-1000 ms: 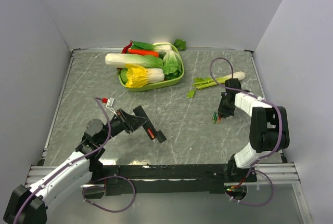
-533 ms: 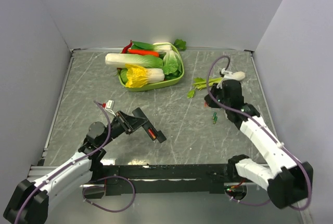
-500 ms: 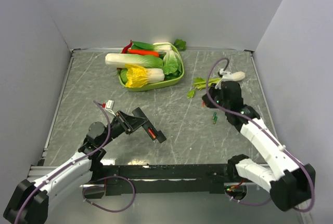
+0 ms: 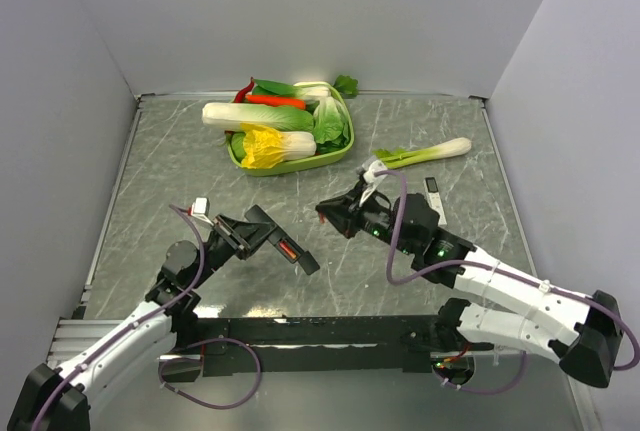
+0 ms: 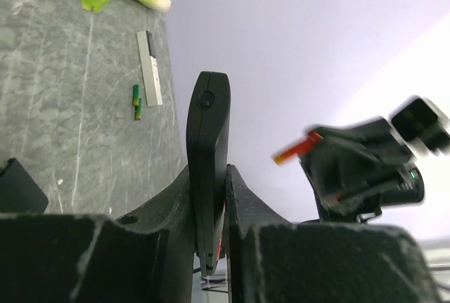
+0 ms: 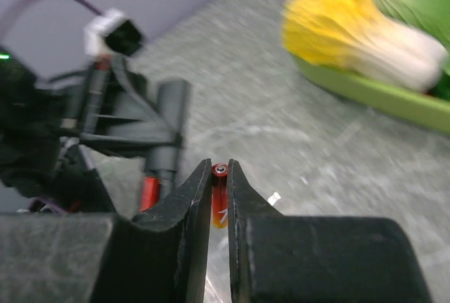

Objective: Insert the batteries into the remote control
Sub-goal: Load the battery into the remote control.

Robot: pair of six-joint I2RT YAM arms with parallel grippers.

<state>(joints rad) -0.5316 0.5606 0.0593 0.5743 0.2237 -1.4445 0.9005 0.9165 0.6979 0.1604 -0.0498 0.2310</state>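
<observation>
Your left gripper (image 4: 256, 231) is clamped on the remote control (image 5: 211, 127), holding it up off the table (image 4: 160, 171) near one end, with the free end pointing toward the middle. In the top view a red strip shows in its back, which looks like one cell already seated. Your right gripper (image 6: 219, 171) is pinched on a red battery (image 6: 219, 204) and hangs in the air near the remote's free end, not touching it. A green battery (image 5: 137, 101) lies on the table just beside the white device (image 5: 149, 67), well apart from both grippers.

Expect the battery to be light, hard and smooth. It can swivel or slip between the pads if you push it end-on against a spring contact, so keep the pinch across the middle of its body. The remote is a stiff, light plastic bar. Because it is held near one end, pressing on the far end will likely lever it in the fingers, so seat the cell gently
</observation>
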